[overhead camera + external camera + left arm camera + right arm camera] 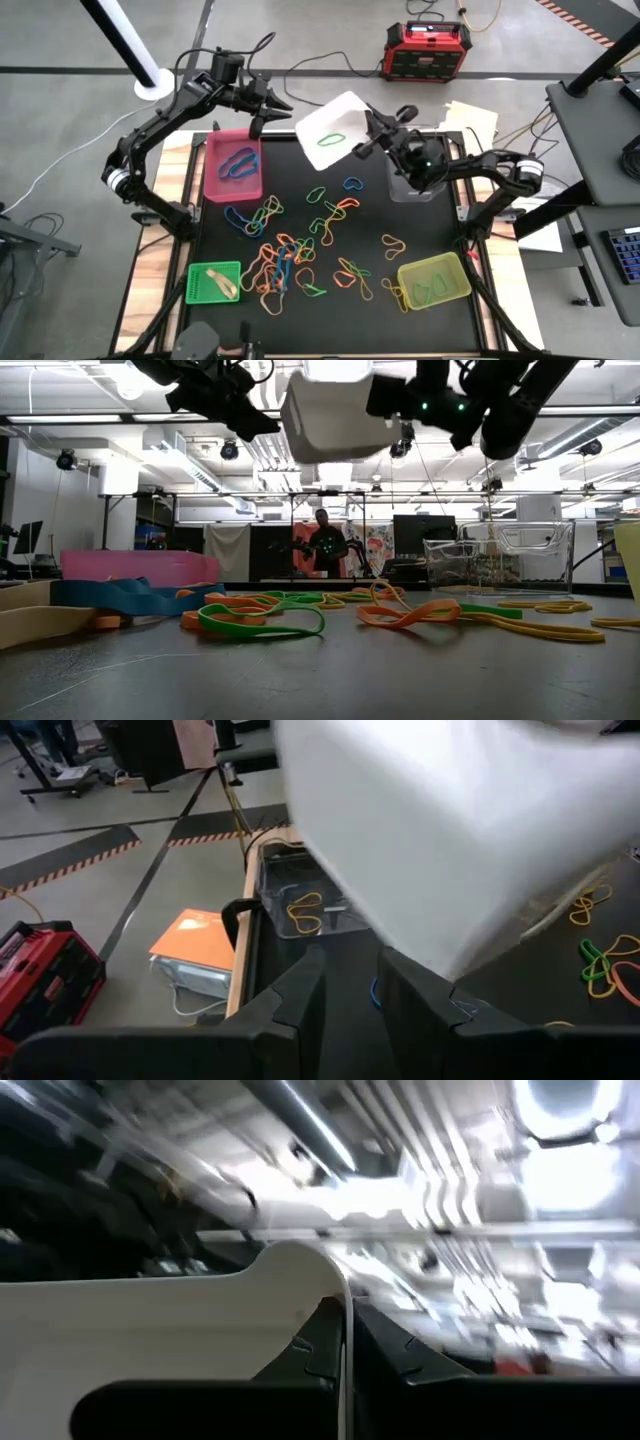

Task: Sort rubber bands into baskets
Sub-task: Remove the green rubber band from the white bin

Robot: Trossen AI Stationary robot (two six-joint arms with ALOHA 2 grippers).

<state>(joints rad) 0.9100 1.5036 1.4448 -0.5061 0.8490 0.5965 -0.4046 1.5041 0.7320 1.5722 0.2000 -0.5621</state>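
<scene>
Black matting covers the table (330, 300), where loose rubber bands (285, 262) in orange, blue, green and yellow lie tangled at mid-table. Above its far edge hangs the white rectangular plastic basket (335, 130), lifted clear and tilted, a green band (331, 138) lying inside; its long axis runs roughly across the table. The right gripper (368, 135) is clenched on that basket's rim wall. The left gripper (270, 105) hovers just beside the basket's other end, fingers partly parted, apparently holding nothing, though the view is poor.

The magenta-pink basket (235, 168) holds blue bands, the bright green basket (214, 283) tan ones, the translucent yellow-green basket (434, 281) a green one, and the clear basket (300, 905) a yellow one. On the floor beyond stands a red-and-black box (428, 50); no writing is legible.
</scene>
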